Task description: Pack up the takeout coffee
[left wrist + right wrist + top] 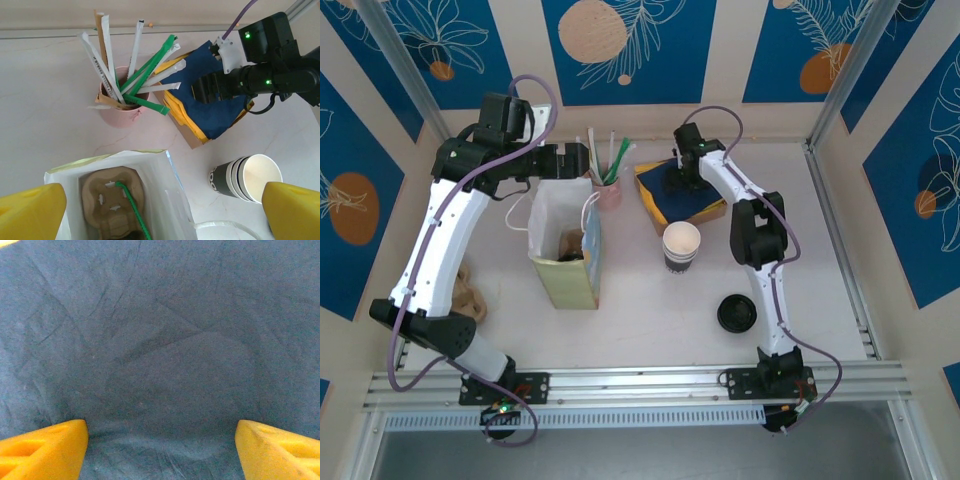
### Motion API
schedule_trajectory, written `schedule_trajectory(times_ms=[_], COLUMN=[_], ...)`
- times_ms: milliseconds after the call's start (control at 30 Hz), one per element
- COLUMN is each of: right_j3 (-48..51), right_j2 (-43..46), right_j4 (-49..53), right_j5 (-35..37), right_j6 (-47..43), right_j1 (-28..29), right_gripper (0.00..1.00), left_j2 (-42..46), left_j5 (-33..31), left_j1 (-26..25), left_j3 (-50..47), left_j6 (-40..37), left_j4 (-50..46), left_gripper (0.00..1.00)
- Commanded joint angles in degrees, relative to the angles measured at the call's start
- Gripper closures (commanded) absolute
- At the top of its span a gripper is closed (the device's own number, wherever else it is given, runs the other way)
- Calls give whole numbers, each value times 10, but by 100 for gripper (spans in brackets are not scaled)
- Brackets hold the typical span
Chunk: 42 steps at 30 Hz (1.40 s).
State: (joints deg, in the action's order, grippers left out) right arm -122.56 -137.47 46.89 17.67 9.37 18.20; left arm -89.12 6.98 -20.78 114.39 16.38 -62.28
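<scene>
The takeout coffee is hidden from view. My left gripper (pixel 578 162) (pixel 160 215) hangs open over the back edge of the white paper bag (pixel 570 285) (pixel 172 200). Inside the bag lie a brown cardboard cup carrier (pixel 107 197) and a green straw (pixel 131 210). My right gripper (pixel 680 183) (pixel 160 450) is open, its yellow pads (pixel 42 450) spread wide just above the blue napkin stack (pixel 695 205) (pixel 215 107) (pixel 160 340), with nothing held between them.
A stack of lidless paper cups (pixel 681 247) (pixel 245 177) stands right of the bag. A loose black lid (pixel 737 312) lies nearer the front. A pink cup of straws and stirrers (pixel 608 190) (pixel 120 107) sits behind the bag. Molded brown cardboard (pixel 468 290) lies left.
</scene>
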Motion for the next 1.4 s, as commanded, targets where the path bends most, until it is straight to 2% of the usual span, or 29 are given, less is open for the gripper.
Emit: schedule_trajectory(times_ms=[0,133,433,700,800,867,967,1367], right_j3=[-10,-7,8,19,23,26,35,78], right_j2=[-10,-7,25,77,95,105,121,212], right_j4=[20,23,23,24,27,31,36,40], right_j5=[13,13,1,6,2,1,-4,-61], right_j6=[-10,-11,-10,-2,2,5,11,61], right_j1=[9,12,11,12,12,12,12,11], right_gripper=[22,30,65,70,77,86,92,100], left_j2=[-6,-7,-7,-1,2,4,8,25], left_j5=[-9,-8,-8,-8,-9,-10,-9,-24], left_j1=[-4,-4,-4,-4,-4,-4,-4,-4], left_j3=[17,17,16,13,6,2,-2,-6], left_j6=[-10,-10,-8,-6,-6,-4,-3,3], left_j4=[-14,-14,-14,-11,-8,-6,-4,-5], left_gripper=[0,0,0,0,0,0,0,0])
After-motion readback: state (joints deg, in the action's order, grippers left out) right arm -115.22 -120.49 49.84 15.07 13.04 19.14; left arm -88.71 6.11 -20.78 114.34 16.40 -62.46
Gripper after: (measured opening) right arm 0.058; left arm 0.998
